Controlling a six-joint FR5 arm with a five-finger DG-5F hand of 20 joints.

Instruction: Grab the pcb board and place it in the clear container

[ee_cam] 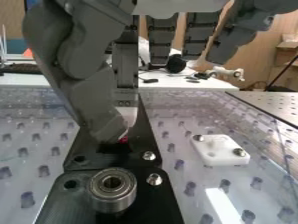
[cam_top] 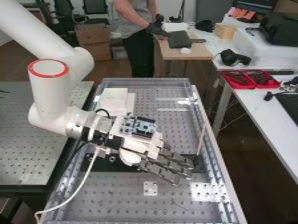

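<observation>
While the thumb [ee_cam: 86, 95] hides part of the black plate [ee_cam: 158, 200], the hand [cam_top: 174, 166] is open above it, fingers extended; a circuit board [cam_top: 138, 126], possibly the task's own, sits atop the hand's wrist end.

An open lane runs over the perforated table [cam_top: 174, 115] beyond the hand [cam_top: 174, 164], between a white box [cam_top: 114, 101] and the metal rail [cam_top: 215, 160] on the high view's right side. Nearer the camera, more open surface surrounds a low white block [cam_top: 151, 188]. Standing in the way: a thin rod [cam_top: 201, 140] near the fingers, and a round metal bearing [ee_cam: 113, 190] raised on the black plate [ee_cam: 159, 197]. A white cable [cam_top: 83, 186] loops across the table's left edge, obstructing passage there.
</observation>
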